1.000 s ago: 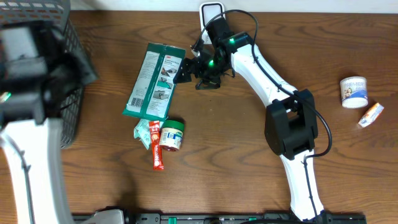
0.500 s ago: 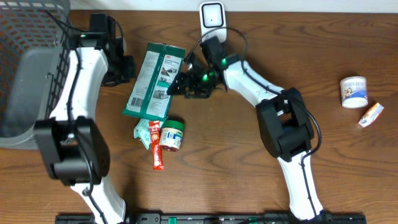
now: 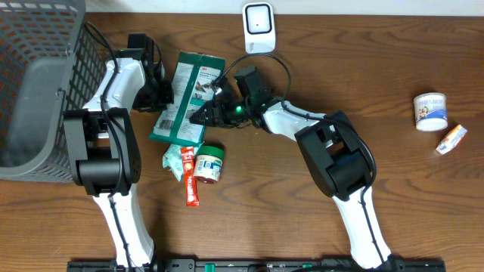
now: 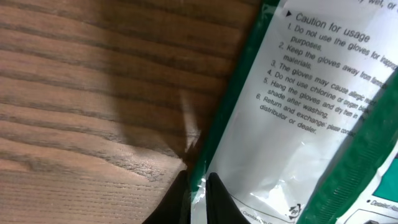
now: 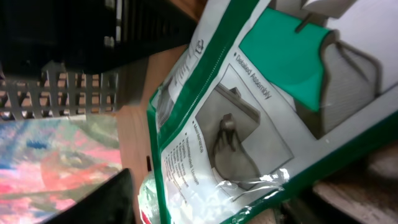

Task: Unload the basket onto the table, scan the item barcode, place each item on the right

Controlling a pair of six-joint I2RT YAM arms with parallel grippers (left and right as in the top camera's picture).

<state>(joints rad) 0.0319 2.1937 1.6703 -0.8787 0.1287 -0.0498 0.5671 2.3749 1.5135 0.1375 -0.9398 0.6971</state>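
We see the green glove packet [image 3: 185, 98] lying on the counter [image 3: 302, 189], a little below and left of the white scanner [image 3: 258, 17], its printed instructions facing up. Our left fingers [image 4: 219, 204] are pinched together on its left edge. Our right fingers [image 5: 99, 202] stand partly apart, astride its right edge. A small jar [image 3: 209, 164] sits just below the packet, and the grey basket [image 3: 38, 91] is at the far left.

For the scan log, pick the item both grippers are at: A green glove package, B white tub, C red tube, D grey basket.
A: overhead, the left gripper meets the green glove package at its left edge, the right gripper at its right edge.
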